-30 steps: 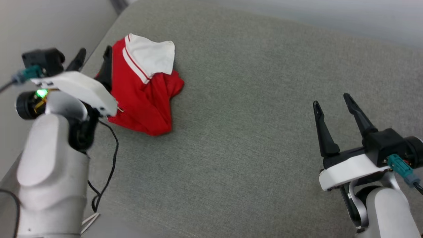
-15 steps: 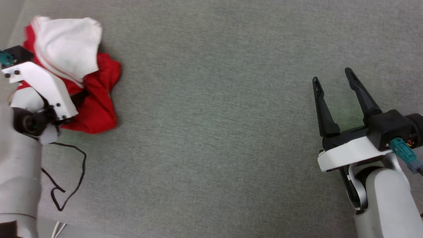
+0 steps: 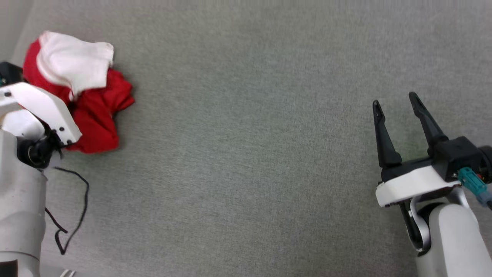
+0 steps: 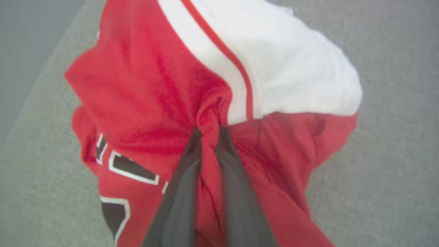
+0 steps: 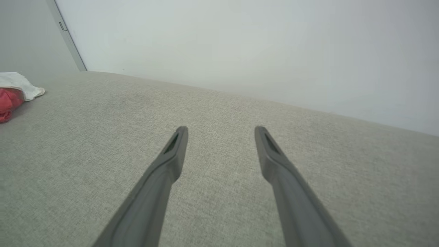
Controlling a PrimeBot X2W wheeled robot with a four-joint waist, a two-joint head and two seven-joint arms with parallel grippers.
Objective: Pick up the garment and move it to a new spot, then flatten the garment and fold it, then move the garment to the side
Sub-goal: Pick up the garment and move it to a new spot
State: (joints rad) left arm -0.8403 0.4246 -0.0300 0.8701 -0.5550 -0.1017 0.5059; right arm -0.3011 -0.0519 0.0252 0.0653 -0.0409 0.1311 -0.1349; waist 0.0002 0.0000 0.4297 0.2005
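Note:
The garment (image 3: pixel 94 115) is a crumpled red heap with a white sleeve (image 3: pixel 73 65) on top, near the far left of the grey surface. In the left wrist view my left gripper (image 4: pixel 210 132) is shut, pinching a red fold of the garment (image 4: pixel 144 89) just below the white-and-red trim; black white-outlined letters (image 4: pixel 132 169) show at the lower left. In the head view the white wrist bracket (image 3: pixel 42 109) hides those fingers. My right gripper (image 3: pixel 395 100) hovers open and holds nothing at the right, its fingers spread (image 5: pixel 221 129) over bare fabric. The garment (image 5: pixel 10 97) lies far to its left.
The grey fabric surface (image 3: pixel 250 161) stretches wide between the two arms. Its left edge runs just beyond the garment. A loose black cable (image 3: pixel 75 200) hangs by the left arm. A pale wall (image 5: pixel 240 41) rises behind the far edge.
The head camera has shifted. My left gripper, open beside the garment a second ago, has closed on a red fold, and the heap has bunched tighter. The right gripper stays open.

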